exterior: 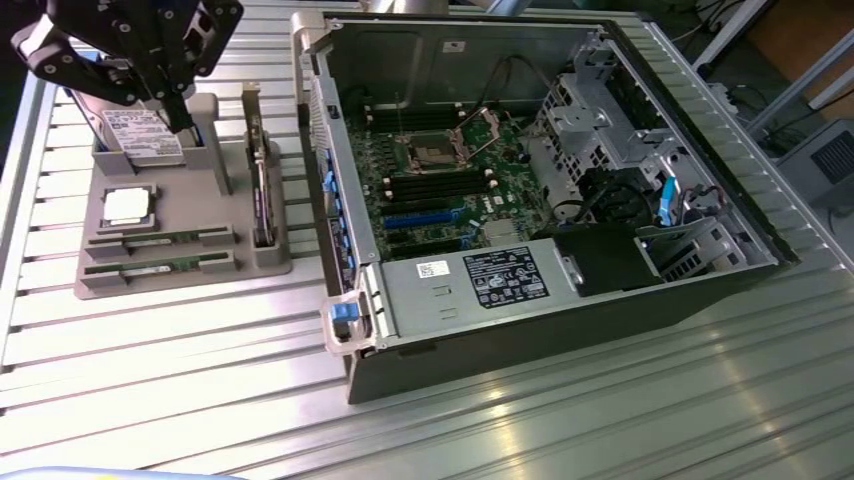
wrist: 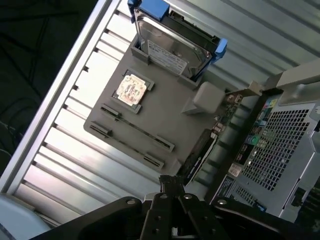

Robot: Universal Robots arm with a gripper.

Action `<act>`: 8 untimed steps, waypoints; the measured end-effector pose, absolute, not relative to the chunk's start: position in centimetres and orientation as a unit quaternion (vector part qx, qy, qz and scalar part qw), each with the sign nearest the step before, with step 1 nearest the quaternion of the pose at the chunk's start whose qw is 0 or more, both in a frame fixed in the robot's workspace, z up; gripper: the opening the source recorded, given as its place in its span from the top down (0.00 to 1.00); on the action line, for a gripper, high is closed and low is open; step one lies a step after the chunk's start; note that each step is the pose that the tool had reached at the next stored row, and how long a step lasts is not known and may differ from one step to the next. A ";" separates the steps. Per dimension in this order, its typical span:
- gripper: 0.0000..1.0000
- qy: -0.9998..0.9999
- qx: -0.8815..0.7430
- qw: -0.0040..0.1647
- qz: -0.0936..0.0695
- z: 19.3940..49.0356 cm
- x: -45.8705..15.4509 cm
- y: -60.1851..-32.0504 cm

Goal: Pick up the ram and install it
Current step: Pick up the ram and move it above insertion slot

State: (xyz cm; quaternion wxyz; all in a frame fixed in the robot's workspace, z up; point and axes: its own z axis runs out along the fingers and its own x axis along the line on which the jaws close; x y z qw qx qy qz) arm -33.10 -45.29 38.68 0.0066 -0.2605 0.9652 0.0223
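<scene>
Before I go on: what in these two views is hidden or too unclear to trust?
- Exterior view: the gripper covers the hard drive's upper part.
- Exterior view: the ram sticks are too small to show chips or notch.
- Exterior view: the motherboard's memory slots are too small to read their latches.
- Wrist view: the gripper's body hides one end of the expansion card.

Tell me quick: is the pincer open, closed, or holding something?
Pincer: closed, holding nothing; the long thin green ram sticks sit in the grey plastic holder.
</scene>
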 end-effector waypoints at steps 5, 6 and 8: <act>0.90 0.958 -0.286 0.006 0.022 38.7 -33.1 -45.3; 0.90 0.957 -0.291 0.006 0.022 38.6 -33.1 -45.3; 0.90 0.954 -0.299 0.006 0.022 38.6 -33.1 -45.3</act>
